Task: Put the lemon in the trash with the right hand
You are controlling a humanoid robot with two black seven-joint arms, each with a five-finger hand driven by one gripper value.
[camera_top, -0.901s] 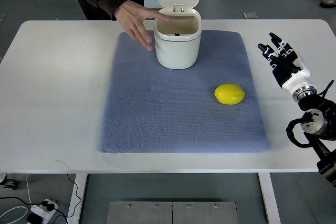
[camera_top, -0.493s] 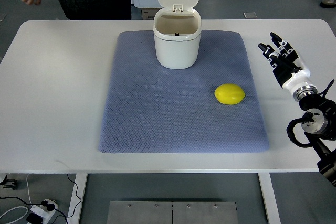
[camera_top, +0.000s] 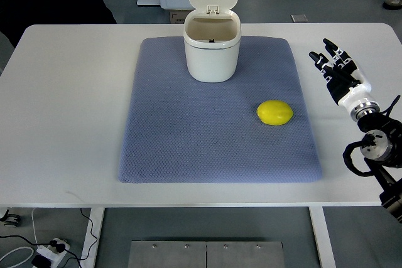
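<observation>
Lemon lies on its side right of centre on the blue-grey mat, touching nothing else. Left to right: the white counter is bare at the left; the mat covers the middle, carrying a white trash bin at upper centre, its lid tipped up and back. No writing can be read on the bin. At the right edge the right hand rests over the counter, fingers spread, holding nothing, well apart from the lemon.
</observation>
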